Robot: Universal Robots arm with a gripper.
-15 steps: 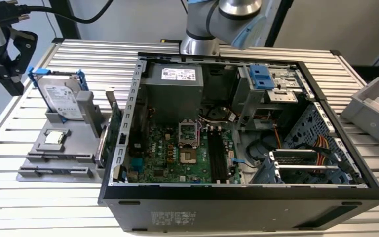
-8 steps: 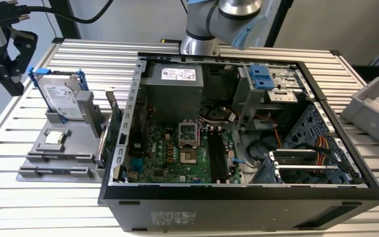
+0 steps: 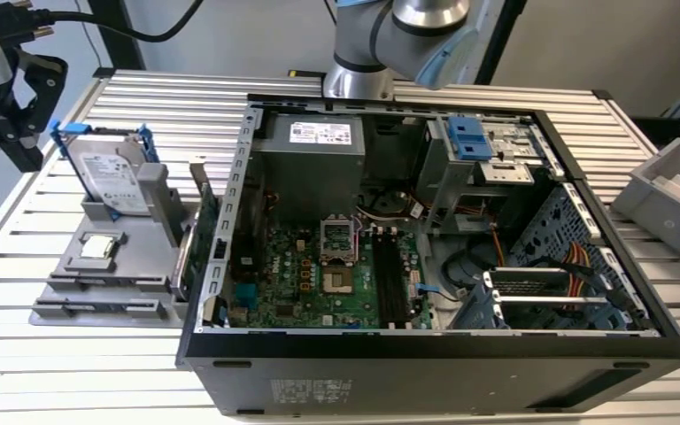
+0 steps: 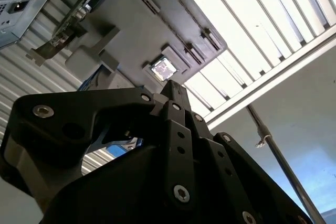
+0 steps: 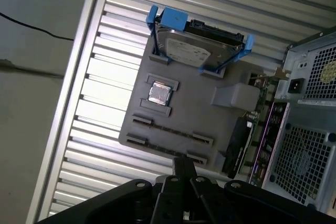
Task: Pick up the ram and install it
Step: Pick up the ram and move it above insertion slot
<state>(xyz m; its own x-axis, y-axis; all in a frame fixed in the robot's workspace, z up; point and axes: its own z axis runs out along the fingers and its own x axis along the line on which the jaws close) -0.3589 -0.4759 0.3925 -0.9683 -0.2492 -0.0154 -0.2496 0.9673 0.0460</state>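
The black, multi-link claw (image 5: 184, 167) is clenched, its two tips pressed together with nothing between them in both wrist views; in the exterior view it hangs at that view's far left, above the edge of the slatted aluminium table (image 3: 81, 372). Directly under and ahead of its tips lies a flat grey plastic tray (image 5: 199, 114), and the parts of it nearest the claw are two rows of small grey slotted holders (image 5: 202, 140), each row carrying a long, thin dark ram stick. A little farther from the tips a small square silver processor chip (image 5: 159, 94) sits in its own recess on the tray. Beyond that, at the tray's far end from the claw, a silver hard drive (image 5: 191, 51) stands tilted in a bright blue plastic bracket (image 5: 170, 19). On the tray's side away from the claw a green circuit card (image 3: 204, 235) stands on edge, just beside the open black computer case (image 3: 435, 372). Well apart from the claw, inside that case, the green motherboard (image 3: 305, 283) lies flat, and no ram stick that I can see stands in the long black slots (image 3: 404, 266) there.
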